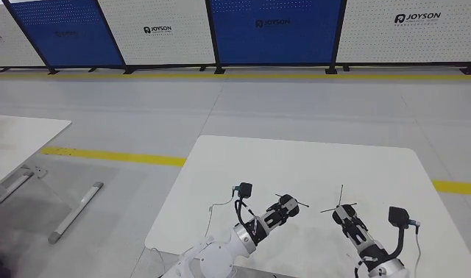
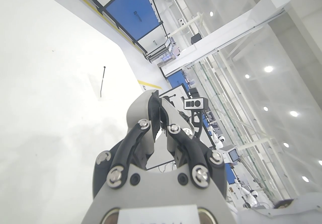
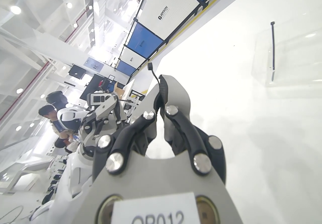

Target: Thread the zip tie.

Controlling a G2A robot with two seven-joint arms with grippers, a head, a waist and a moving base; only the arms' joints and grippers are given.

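Nearest us from above, our left gripper point(image 1: 287, 204) is closed on a thin second tie point(image 1: 302, 204) that crosses its tips. Our right gripper point(image 1: 343, 212), well apart from it, pinches the zip tie point(image 1: 328, 209) crosswise. A loose tie point(image 1: 341, 193) lies on the table point(image 1: 294, 160) just beyond the right jaws.

From the left wrist, the jaws are pressed together, with the loose tie point(image 2: 102, 80) ahead and off to one side of them.

From the right wrist, the jaws are clamped on the zip tie point(image 3: 150, 66), its head jutting past the tips; the loose tie point(image 3: 273, 46) sits farther ahead.

We judge both pieces grasped but nothing threaded: tail and head are not yet aligned or fed through.
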